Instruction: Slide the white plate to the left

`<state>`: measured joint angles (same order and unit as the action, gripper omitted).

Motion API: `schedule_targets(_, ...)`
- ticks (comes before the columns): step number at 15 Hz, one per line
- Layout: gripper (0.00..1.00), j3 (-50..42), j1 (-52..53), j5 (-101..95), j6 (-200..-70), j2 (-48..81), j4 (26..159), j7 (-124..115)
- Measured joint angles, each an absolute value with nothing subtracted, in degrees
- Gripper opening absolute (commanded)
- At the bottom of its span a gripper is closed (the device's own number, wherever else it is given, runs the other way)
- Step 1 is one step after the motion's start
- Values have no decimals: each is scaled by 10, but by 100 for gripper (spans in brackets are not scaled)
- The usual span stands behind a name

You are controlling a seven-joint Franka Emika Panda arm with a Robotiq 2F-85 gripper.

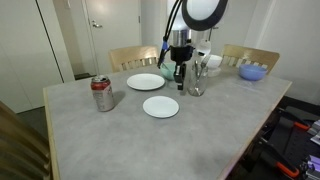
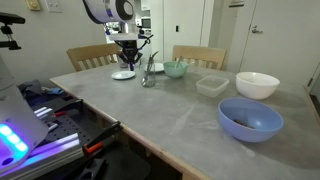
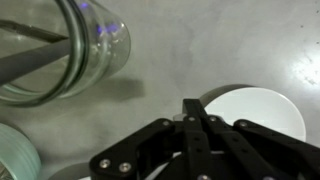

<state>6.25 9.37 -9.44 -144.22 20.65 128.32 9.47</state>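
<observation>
The tool (image 1: 180, 84) hangs low over the grey desk (image 1: 120, 140). In the wrist view its fingers are clenched tip to tip, with nothing between them. A glass jar (image 1: 196, 85) stands just beside it at three o'clock. A rimmed plate (image 1: 145, 81) lies near at nine o'clock. The white plate (image 1: 160, 106) lies flat at seven o'clock, apart from the tool. Farther out, a soda can (image 1: 102, 94) stands at eight o'clock and a blue bowl (image 1: 253, 72) at three.

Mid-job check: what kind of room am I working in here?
Likely a dining area, possibly a staged one: a grey table with wooden chairs pulled up to it, set with a blue bowl and a soda can.
</observation>
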Motion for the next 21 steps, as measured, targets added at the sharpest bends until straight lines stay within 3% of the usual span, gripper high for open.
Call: schedule_targets(21, 0, 13, 136, -109, -1599, 285, 1275, -45)
